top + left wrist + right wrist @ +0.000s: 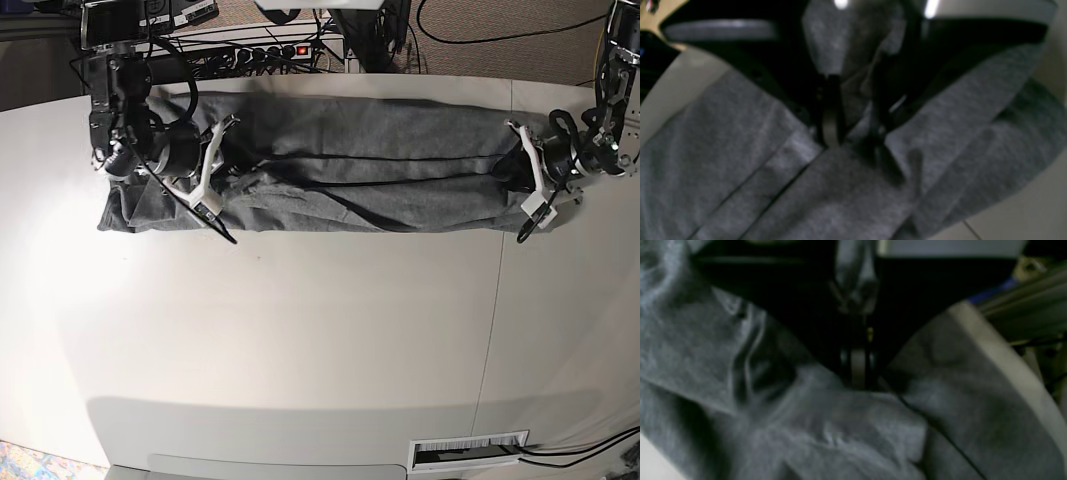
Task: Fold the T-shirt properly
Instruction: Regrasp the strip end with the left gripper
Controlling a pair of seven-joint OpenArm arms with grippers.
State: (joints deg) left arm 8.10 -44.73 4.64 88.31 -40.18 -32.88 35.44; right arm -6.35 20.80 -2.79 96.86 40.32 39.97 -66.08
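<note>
The heather-grey T-shirt (pixel 370 170) lies as a long band across the far part of the white table (pixel 300 330), folded lengthwise with creases. My left gripper (pixel 535 185) is at its right end. In the left wrist view its dark fingers (pixel 830 113) pinch a bunch of the shirt (pixel 740 160), and the gripper (pixel 855 140) is well above the table. My right gripper (pixel 210 175) is at the shirt's left end. In the right wrist view it (pixel 857 380) is closed on a fold of the shirt (pixel 840 433).
A power strip and cables (pixel 270 50) lie beyond the table's far edge. A seam (pixel 495 300) runs down the table on the right. A slotted vent (pixel 470 452) sits at the front edge. Bare table surface (pixel 1023 213) shows beside the shirt.
</note>
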